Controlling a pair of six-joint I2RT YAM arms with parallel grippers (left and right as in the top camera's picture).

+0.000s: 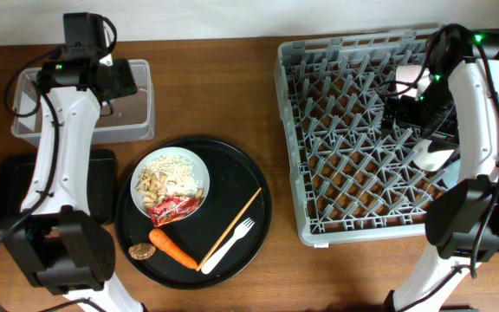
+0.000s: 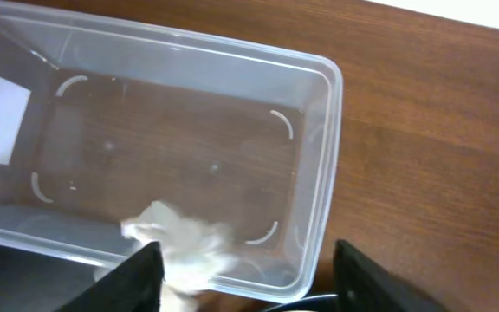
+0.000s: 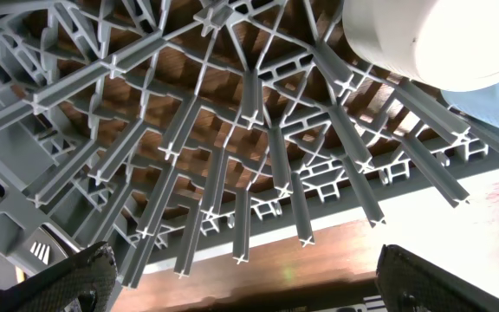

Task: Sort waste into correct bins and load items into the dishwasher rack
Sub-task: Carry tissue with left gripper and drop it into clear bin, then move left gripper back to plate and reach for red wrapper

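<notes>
Hovering over the clear plastic tub (image 2: 319, 130), the left claw (image 2: 248, 269) is standing with its jaws well apart and gripping nothing. The crumpled white paper bit (image 2: 184, 250) is in the air above the tub's near wall, just beside one finger; whether it is touching that finger I cannot tell. The shallow black tray (image 1: 7, 186) is sitting just in front of the tub on the counter (image 1: 215, 87). On the round black tray (image 1: 249, 186) the white plate (image 1: 202, 172) is carrying beige crumbs (image 1: 167, 178) and the red wrapper (image 1: 178, 208), with the carrot (image 1: 173, 246), brown disc (image 1: 140, 252), white fork (image 1: 229, 244) and wooden stick (image 1: 232, 218) lying beside it. The right claw (image 3: 258, 286) is hanging over the dishwasher rack (image 3: 189, 147), jaws spread wide and empty, near a white rounded vessel (image 3: 431, 39) resting among the pegs.
</notes>
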